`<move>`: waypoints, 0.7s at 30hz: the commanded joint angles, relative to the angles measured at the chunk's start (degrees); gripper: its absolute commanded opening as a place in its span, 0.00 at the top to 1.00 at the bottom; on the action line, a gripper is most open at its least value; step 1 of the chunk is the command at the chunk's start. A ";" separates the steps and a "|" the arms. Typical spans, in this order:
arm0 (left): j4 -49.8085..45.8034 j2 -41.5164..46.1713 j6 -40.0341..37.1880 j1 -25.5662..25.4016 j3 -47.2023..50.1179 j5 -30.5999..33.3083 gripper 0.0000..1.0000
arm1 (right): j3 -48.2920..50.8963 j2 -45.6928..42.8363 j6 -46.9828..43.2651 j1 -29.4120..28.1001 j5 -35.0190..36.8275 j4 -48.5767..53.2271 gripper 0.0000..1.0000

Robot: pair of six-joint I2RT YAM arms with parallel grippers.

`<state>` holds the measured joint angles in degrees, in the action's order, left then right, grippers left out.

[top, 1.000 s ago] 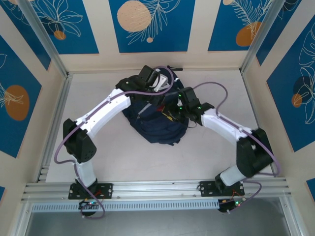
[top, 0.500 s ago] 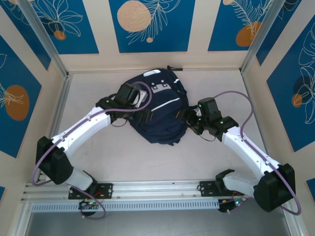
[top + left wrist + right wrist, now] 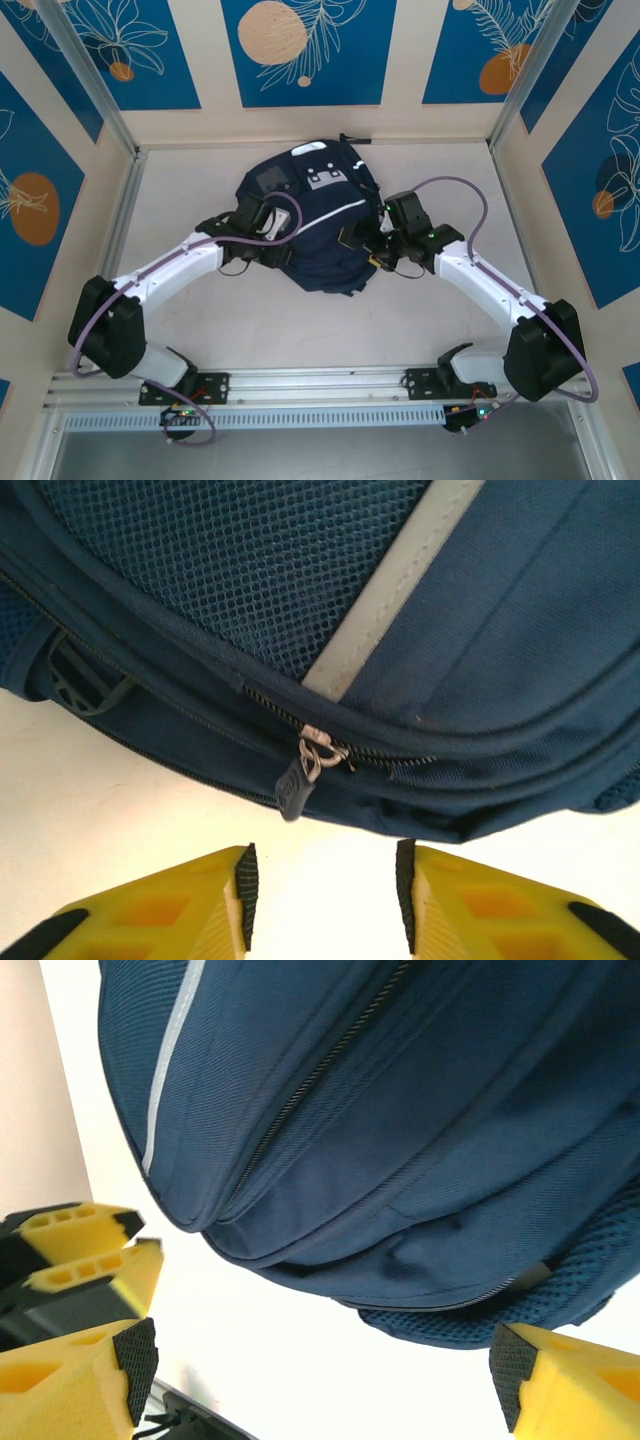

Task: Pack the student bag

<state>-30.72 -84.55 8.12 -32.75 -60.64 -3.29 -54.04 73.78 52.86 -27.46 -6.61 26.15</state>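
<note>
From above, I have the student bag (image 3: pixel 320 228), a big navy fabric backpack with a grey reflective stripe, lying mid-table towards the far wall. Its long axis runs far to near, with the top loop at the far end. The two arms flank its near half.

The left gripper (image 3: pixel 325 885) sits just left of the bag with its yellow foam fingers (image 3: pixel 190 915) spread, holding nothing. The small dark zipper pull (image 3: pixel 296 780) hangs just beyond the gap, a touch towards the left finger.

The right gripper (image 3: pixel 322 1368) faces the bag from the right. Its jaws are wide apart and empty over the pale table (image 3: pixel 330 330).

I judge the left arm better placed for the pull. Its wrist view shows that pull. The right wrist view shows only a closed zip line, and the top camera cannot resolve either.
</note>
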 commanded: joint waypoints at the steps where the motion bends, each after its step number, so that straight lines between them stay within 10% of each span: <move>1: 2.84 -1.93 -3.64 0.94 -0.17 -2.24 0.62 | -2.67 1.11 -0.60 -1.24 -1.65 -0.75 0.12; 21: 2.10 -4.74 -7.68 1.73 -2.16 -1.19 1.00 | -11.70 13.45 1.36 -6.62 0.01 -1.66 0.21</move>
<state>-28.77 -90.52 1.08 -31.73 -61.65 -4.47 -63.29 85.62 53.32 -33.34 -7.44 24.82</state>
